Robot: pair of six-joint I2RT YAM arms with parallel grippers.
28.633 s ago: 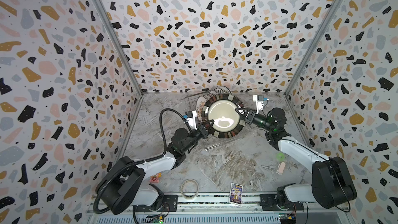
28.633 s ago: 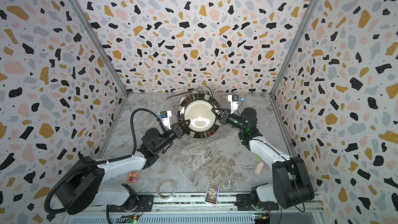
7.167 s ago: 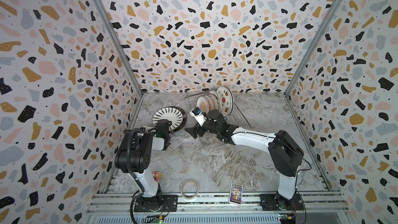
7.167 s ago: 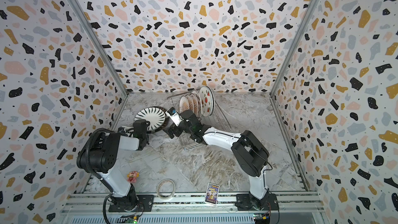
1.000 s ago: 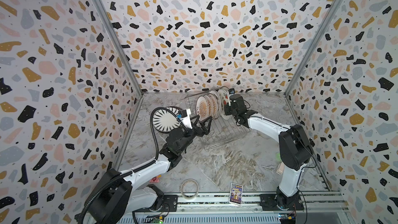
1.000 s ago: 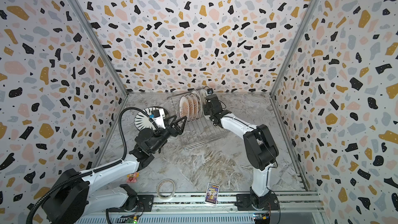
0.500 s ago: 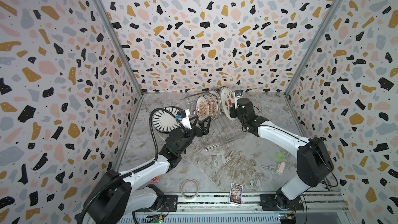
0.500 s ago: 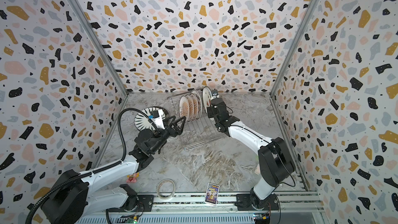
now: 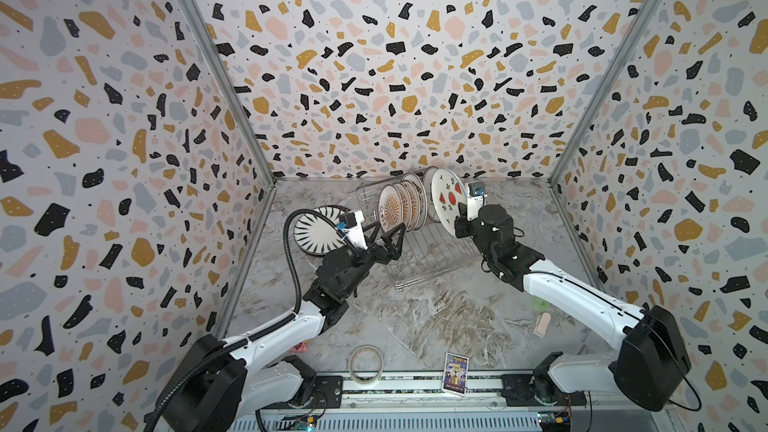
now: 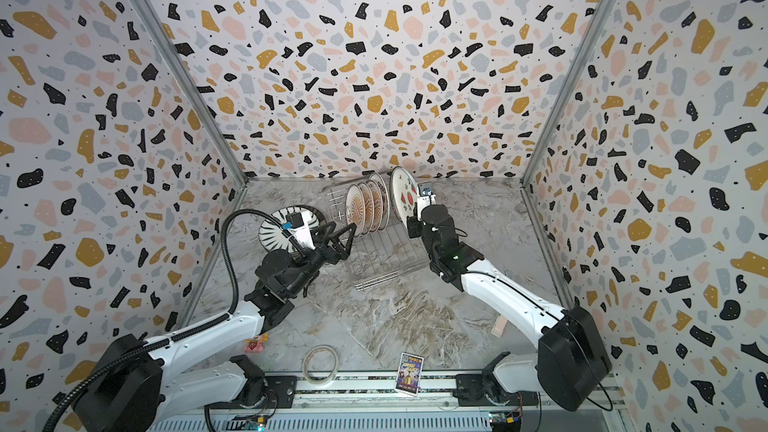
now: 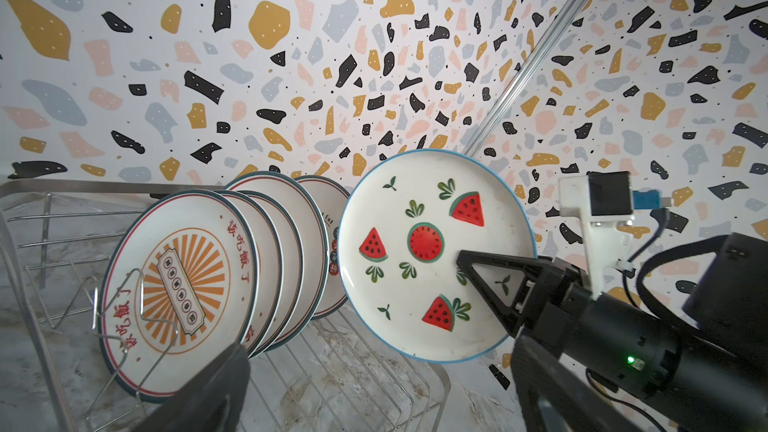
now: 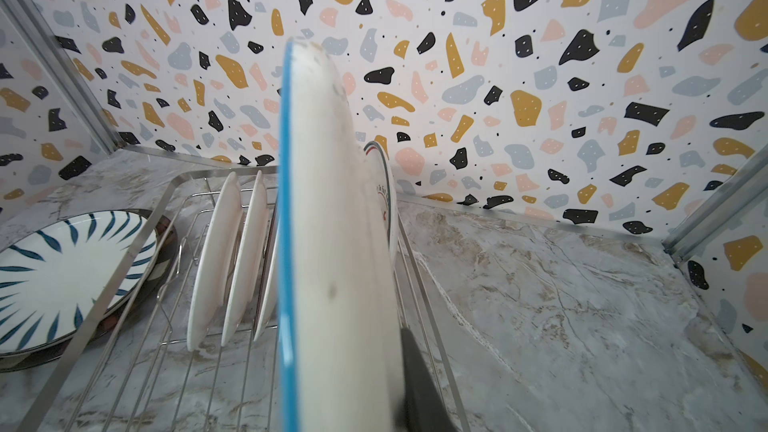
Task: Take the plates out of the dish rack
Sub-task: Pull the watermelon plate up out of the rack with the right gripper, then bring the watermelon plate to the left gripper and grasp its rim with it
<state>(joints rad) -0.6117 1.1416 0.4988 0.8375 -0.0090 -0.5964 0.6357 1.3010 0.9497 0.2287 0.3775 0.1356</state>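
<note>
The watermelon plate (image 9: 446, 199) (image 11: 415, 251), white with a blue rim, hangs upright over the right part of the dish rack (image 9: 432, 251) (image 10: 386, 259). My right gripper (image 9: 457, 222) (image 10: 411, 222) is shut on its lower edge. In the right wrist view the plate (image 12: 332, 243) stands edge-on beside one dark finger (image 12: 419, 392). Several sunburst plates (image 9: 399, 205) (image 11: 178, 284) stand in the rack. A black-striped plate (image 9: 318, 230) (image 12: 62, 276) lies flat left of the rack. My left gripper (image 9: 388, 228) (image 10: 341, 226) is open and empty at the rack's left side.
A beige tape ring (image 9: 365, 363) and a small card (image 9: 456, 371) lie near the front rail. A pink piece (image 9: 542, 324) and a green bit (image 9: 540, 304) lie at the right, a strawberry toy (image 10: 255, 342) at the left. Patterned walls close in three sides.
My right gripper has drawn the watermelon plate out of the row of plates, up and to the right. The left arm has barely moved and stays open.
</note>
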